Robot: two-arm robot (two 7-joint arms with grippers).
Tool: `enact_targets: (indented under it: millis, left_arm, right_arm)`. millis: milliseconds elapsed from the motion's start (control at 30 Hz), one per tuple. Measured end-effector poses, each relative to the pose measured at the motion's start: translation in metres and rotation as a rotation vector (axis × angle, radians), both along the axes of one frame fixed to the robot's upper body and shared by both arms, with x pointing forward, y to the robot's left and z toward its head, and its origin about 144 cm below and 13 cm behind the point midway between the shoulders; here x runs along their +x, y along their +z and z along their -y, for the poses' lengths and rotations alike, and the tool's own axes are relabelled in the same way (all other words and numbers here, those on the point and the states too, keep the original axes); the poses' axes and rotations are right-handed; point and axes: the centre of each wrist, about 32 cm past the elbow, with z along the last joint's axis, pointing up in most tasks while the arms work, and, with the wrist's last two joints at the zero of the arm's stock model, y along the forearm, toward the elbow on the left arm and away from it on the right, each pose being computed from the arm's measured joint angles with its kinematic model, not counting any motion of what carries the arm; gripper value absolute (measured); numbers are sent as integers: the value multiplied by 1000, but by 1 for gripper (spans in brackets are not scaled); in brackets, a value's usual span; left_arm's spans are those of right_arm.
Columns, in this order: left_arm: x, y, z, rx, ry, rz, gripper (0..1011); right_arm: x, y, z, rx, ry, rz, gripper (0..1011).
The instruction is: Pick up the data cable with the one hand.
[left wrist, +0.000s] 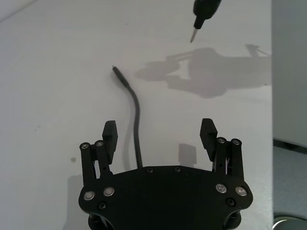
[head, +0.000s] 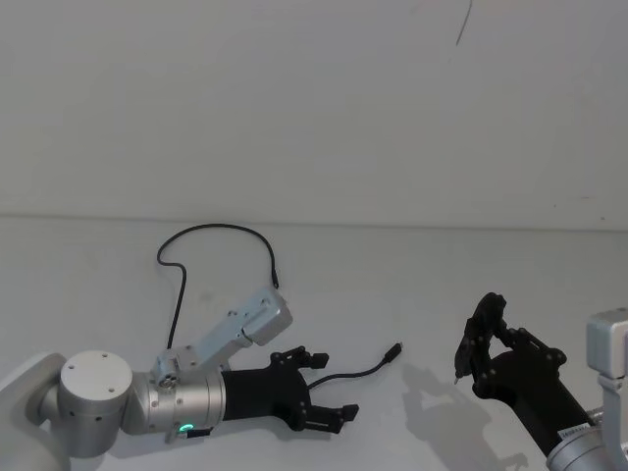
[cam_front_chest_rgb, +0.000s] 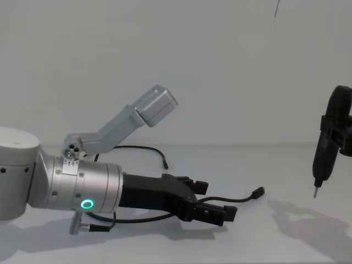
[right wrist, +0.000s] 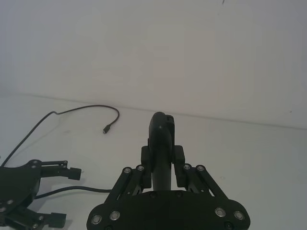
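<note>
Data cable (left wrist: 136, 115): thin, black, curving

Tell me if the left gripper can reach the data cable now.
Probably yes: the left gripper is open, the data cable runs between its fingers on the table, unobstructed; the right gripper, holding a pen tool, sits apart.

Chunky silver cylinder wrist (cam_front_chest_rgb: 82, 190) with a glowing green ring (cam_front_chest_rgb: 86, 204), then all black: angular two-finger left end effector (cam_front_chest_rgb: 217, 199), linkage fingers (left wrist: 109, 132) dotted with shiny little screws (left wrist: 109, 192). Boxy silver camera arm (cam_front_chest_rgb: 137, 115) bolted on the wrist. Right end effector (right wrist: 162, 160): same black, screw-studded look.
</note>
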Motion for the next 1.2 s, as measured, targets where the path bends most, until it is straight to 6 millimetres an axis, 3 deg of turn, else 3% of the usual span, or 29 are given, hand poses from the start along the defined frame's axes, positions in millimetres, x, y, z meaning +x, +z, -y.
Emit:
enact_targets:
  millis: [267,467,1033,1200]
  left_arm:
    - [4,-4,-2,6,22,-3,998]
    - [7,-7,-1,8,30,-5,909]
    - [11,-9,0,7,28,-9,349]
    - [11,-9,0,7,28,-10,231]
  right_arm:
    - [0,0,0,0,0,0,269]
    - [0,0,0,0,0,0,269]
    - [0,0,0,0,0,0,269]
    - [0,0,0,0,0,0,269]
